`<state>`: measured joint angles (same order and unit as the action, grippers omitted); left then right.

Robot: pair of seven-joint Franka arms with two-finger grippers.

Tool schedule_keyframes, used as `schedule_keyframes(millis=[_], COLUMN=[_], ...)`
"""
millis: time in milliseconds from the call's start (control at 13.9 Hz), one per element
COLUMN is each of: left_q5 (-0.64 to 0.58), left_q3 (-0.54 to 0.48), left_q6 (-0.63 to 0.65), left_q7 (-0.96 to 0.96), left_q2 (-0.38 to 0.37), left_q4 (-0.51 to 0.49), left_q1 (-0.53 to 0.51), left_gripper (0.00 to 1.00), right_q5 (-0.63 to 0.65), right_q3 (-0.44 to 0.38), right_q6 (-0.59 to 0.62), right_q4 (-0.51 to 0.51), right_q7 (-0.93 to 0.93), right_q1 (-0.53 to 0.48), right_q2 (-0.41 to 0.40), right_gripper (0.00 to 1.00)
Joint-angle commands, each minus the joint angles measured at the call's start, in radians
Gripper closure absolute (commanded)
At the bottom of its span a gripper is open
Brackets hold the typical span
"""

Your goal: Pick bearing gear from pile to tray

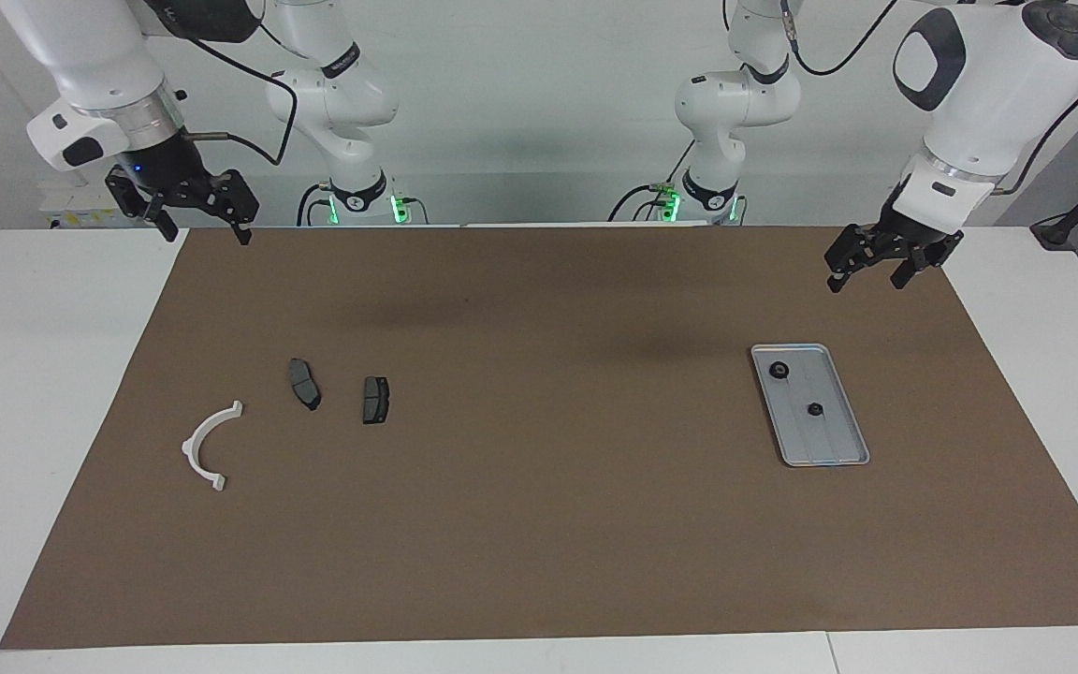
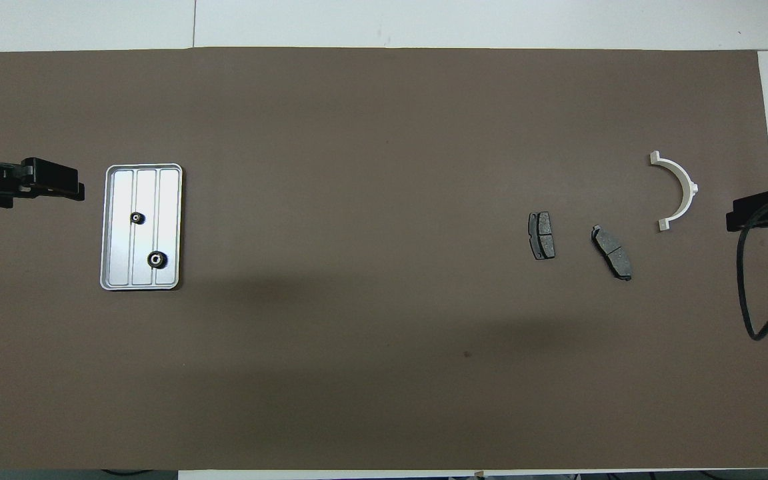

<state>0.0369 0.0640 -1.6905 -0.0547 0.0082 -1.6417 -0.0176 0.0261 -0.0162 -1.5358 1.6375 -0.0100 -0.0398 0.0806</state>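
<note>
The silver tray lies on the brown mat toward the left arm's end. Two small black bearing gears rest inside it. The pile at the right arm's end is a white half-ring bracket and two dark brake pads. My left gripper hangs open and empty over the mat just off the tray. My right gripper hangs open and empty over the mat's edge beside the bracket.
A brown mat covers most of the white table. A black cable loops down from the right arm over the mat's end. Both arm bases stand at the robots' edge of the table.
</note>
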Motion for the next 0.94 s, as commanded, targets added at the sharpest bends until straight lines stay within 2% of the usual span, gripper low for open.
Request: schedule_keyframes(millis=[0, 865], left_q5=[-0.05, -0.063], left_q3=[0.01, 0.028], left_q6=[0.032, 0.034], left_q7=[-0.013, -0.013], left_q2=[0.015, 0.003], left_q4=[0.046, 0.048], left_q1=[-0.008, -0.01], left_gripper=[0.0, 0.0], right_q5=[-0.009, -0.008], right_q3=[0.007, 0.007], right_q6=[-0.009, -0.01], right_q4=[0.027, 0.038], right_q7=[0.047, 0.074], right_q1=[-0.025, -0.041], right_q2=[0.024, 0.025], right_gripper=[0.0, 0.0])
